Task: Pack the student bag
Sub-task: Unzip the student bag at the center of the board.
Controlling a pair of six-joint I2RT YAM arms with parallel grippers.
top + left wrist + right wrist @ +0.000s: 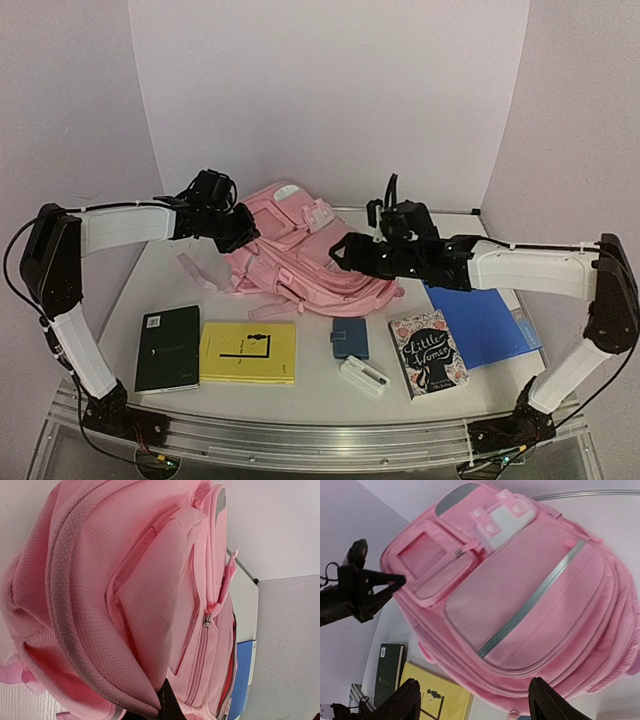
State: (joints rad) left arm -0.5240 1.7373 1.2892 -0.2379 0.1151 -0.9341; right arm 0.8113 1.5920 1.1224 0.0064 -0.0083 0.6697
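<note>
The student bag (295,250) is a large pink backpack lying at the back middle of the table, front pockets and silver-grey strips up. My left gripper (243,232) is at its left side. In the left wrist view the bag (125,595) fills the frame and a fold of its fabric runs into the shut black fingertips (169,702). My right gripper (340,255) hovers over the bag's near right part. In the right wrist view its fingers (407,700) stand wide apart and empty above the bag's (520,600) lower edge.
In front of the bag lie a dark green book (168,347), a yellow book (248,352), a small blue case (349,338), a small white box (363,375) and a "Little Women" book (428,352). A blue folder (485,322) lies at the right.
</note>
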